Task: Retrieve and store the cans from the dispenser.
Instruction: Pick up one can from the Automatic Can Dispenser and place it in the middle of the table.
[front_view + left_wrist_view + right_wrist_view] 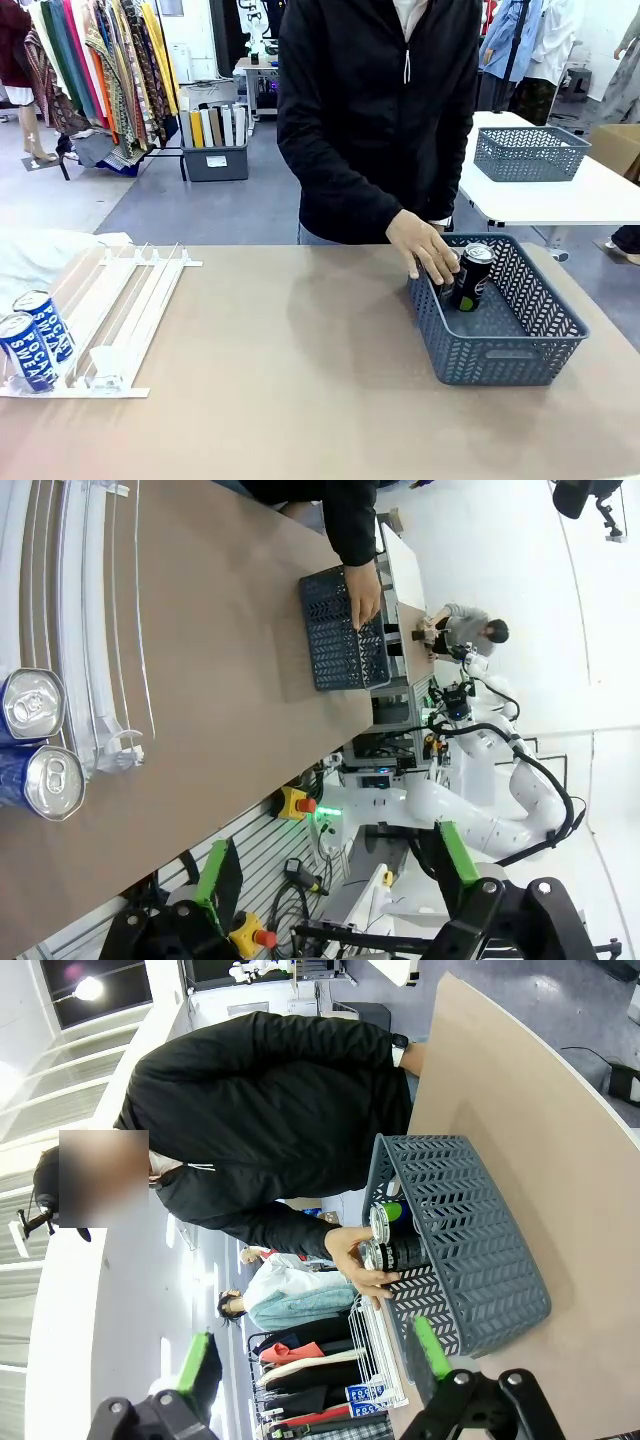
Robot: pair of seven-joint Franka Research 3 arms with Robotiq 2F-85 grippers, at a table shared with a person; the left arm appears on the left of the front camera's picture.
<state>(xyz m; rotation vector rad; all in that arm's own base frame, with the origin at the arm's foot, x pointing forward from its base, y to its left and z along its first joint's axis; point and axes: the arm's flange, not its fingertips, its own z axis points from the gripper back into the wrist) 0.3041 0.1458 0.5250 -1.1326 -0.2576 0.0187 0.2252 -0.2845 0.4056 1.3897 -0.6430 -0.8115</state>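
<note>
jaws of left gripper (335,865) and right gripper (315,1355) gape, hand (425,250) holding can (395,1252) in basket (500,365).

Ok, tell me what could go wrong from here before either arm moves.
1. The person's hand is inside the grey basket, on a can beside the black-and-green can. A reach toward the basket now could hit it.
2. The two Pocari cans sit side by side at the dispenser's near end. The open left tool, closing on one, may knock the other.
</note>
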